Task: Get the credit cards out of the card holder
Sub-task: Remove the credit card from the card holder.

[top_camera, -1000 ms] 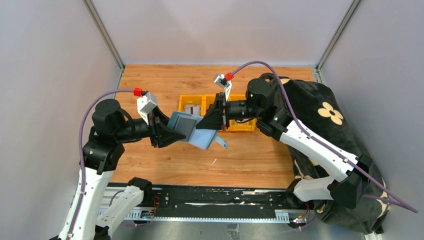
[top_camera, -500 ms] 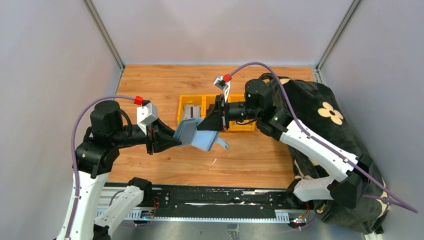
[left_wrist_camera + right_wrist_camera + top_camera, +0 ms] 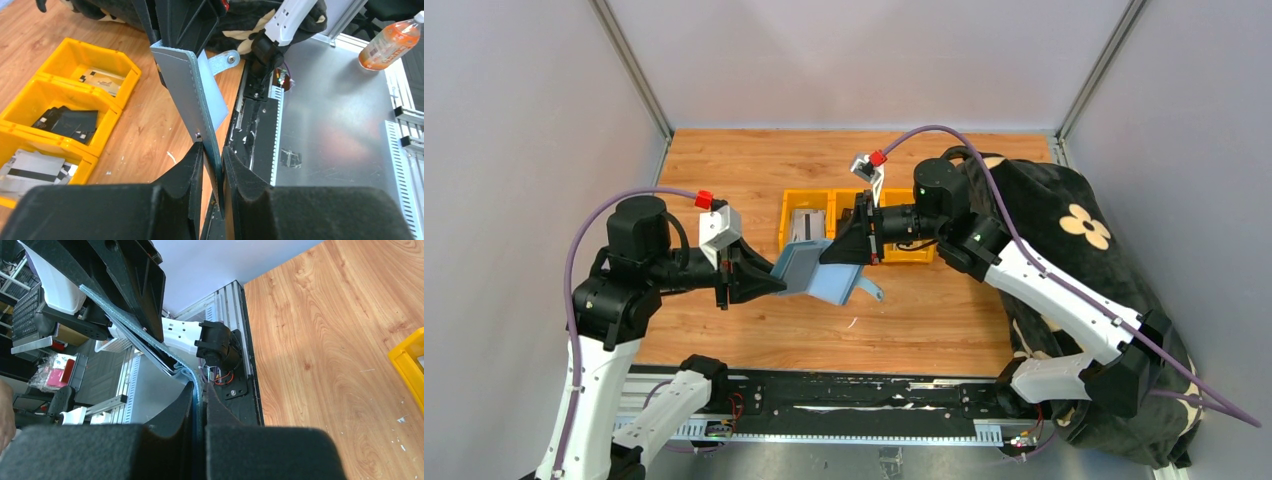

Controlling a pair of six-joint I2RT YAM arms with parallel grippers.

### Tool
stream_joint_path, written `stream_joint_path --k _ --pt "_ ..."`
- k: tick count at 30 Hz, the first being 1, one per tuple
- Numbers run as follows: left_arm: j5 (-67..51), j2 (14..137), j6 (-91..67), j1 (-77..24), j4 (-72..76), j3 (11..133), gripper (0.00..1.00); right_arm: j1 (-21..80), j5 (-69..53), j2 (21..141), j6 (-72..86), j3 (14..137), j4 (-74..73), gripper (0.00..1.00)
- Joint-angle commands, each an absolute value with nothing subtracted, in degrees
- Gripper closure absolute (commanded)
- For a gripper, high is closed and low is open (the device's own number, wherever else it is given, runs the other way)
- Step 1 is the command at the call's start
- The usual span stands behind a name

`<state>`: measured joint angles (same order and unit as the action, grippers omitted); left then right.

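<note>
Slate-blue folding card holder (image 3: 142, 342): thin and seen edge-on, slanting from the centre toward 10 o'clock, its layers slightly parted.
Right gripper (image 3: 199, 386): two black padded fingers rising from 6 o'clock, pressed together on the card holder's near edge.
Left gripper (image 3: 152, 337): black body at 11 o'clock, lying against the card holder's far end.
Light-brown wooden table (image 3: 350, 340): fills 1 to 4 o'clock.
Yellow plastic bin (image 3: 412, 365): one corner at 3 o'clock, on the wood.
Black motor housing (image 3: 220, 345): just above centre, beside a white arm link and a grey metal rail (image 3: 227, 297).
</note>
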<state>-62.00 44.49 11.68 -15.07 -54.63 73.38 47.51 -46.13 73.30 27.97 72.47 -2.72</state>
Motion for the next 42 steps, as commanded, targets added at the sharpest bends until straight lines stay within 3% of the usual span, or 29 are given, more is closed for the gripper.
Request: stream_joint_path --k 1,5,8,15,28,34,38,42 --pt "-67.15 44.56 10.01 -14.94 -55.41 75.27 0.81 46.46 -46.39 72.09 26.64 73.92 -3.69 1.0" --pt "-67.23 44.55 10.05 -14.94 -55.81 75.22 0.73 46.02 -46.75 71.83 26.98 73.81 -3.51 1.0" --pt "-65.14 44.35 11.29 -14.94 -56.32 75.08 0.72 45.88 -46.93 71.51 27.01 73.78 -3.32 1.0" --pt "-57.25 43.96 12.52 -14.94 -54.85 74.79 0.77 45.89 -47.94 71.54 28.29 73.96 -1.46 1.0" --pt "-63.16 42.84 11.32 -14.94 -54.46 75.76 0.87 45.97 -50.32 70.98 26.73 72.7 -0.53 1.0" --pt "-56.78 42.98 11.49 -14.94 -53.4 75.6 0.92 46.05 -52.24 70.31 27.91 71.78 4.25 1.0" --pt "-51.85 40.9 5.95 -14.94 -46.16 72.11 0.87 47.08 -53.39 70.31 28.88 71.37 7.37 1.0" --pt "-51.33 38.38 -1.84 -14.94 -36.0 67.73 0.74 48.43 -54.29 70.33 28.58 71.58 8.21 1.0"
